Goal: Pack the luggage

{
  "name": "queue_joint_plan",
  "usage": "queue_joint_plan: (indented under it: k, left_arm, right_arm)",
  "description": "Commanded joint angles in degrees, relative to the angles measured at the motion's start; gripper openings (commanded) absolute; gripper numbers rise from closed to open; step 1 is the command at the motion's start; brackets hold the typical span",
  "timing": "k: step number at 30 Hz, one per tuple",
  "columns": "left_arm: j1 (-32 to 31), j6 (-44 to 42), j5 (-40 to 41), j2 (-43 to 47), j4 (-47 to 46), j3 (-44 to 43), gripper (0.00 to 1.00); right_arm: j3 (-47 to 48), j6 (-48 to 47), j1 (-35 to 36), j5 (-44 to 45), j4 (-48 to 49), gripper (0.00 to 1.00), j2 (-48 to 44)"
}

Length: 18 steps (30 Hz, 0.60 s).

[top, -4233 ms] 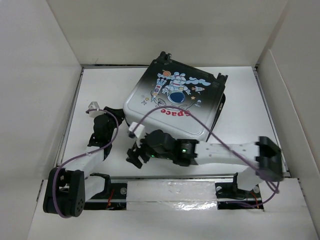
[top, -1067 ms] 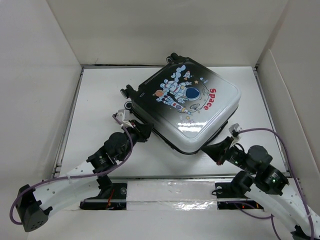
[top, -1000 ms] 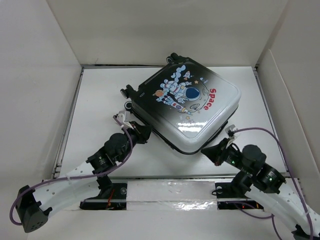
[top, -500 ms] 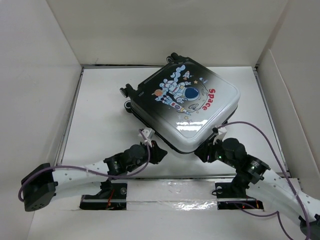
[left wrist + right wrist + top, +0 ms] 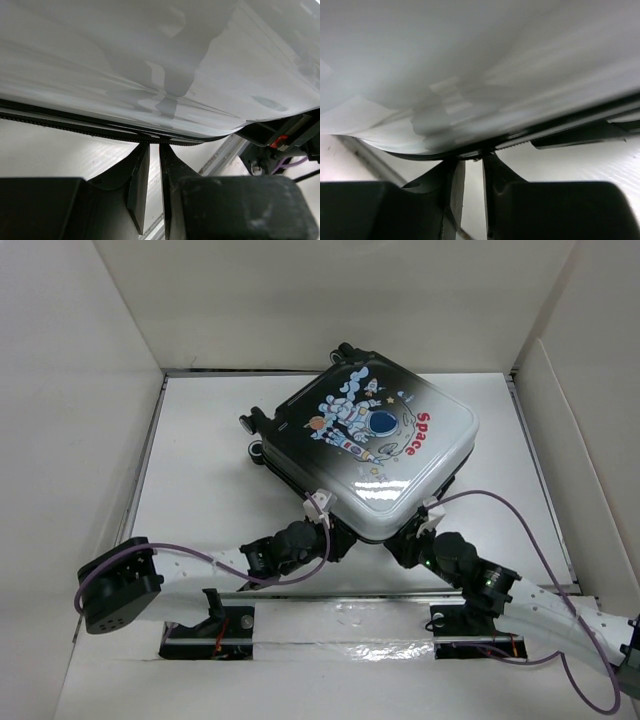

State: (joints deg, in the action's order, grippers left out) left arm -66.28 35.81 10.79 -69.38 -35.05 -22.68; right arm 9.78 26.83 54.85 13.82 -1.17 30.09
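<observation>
Left wrist view: the left jaws are almost closed, with only a thin slit between them. Their tips touch the black zip that runs under the white side of the luggage. Whether they pinch a pull there I cannot tell. Right wrist view shows the same for the right jaws: nearly shut, tips at the zip line, grip unclear. Just beyond both sets of jaws, in the top view, the luggage lies flat on the bench, lid down and astronaut side up, with its near corner between them. The step in hand looks like zipping up. Both jaws work close together at one corner, so they could knock each other or slip off the zip. They could also shove the luggage across the bench instead of drawing the zip.
</observation>
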Motion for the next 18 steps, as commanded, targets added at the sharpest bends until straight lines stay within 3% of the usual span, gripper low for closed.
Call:
queue_joint_plan:
  k: [1, 5, 8, 12, 18]
  left_arm:
    - [-0.16, -1.62, 1.34, -0.84, -7.49, -4.92, 0.11]
    - [-0.16, -1.62, 2.57, -0.84, -8.1, -5.45, 0.11]
    - [-0.16, -1.88, 4.85, -1.63, -8.02, -6.5, 0.11]
    - [2.2, -1.8, 5.48, -3.65, -7.49, -9.4, 0.1]
    - [4.49, -2.24, 5.73, -6.81, -8.19, -13.61, 0.1]
  right_arm:
    - [-0.99, 0.24, 0.52, 6.3, 11.44, 0.18, 0.41]
    - [-1.87, 1.38, 2.01, 8.93, 13.3, 0.0, 0.41]
    - [-1.52, 2.09, 5.0, 9.3, 11.64, 0.0, -1.34]
    - [2.51, 3.31, 8.77, 5.61, 1.92, 0.0, -0.91]
    - [12.27, 8.23, 21.68, 3.32, -12.0, 0.0, 9.89]
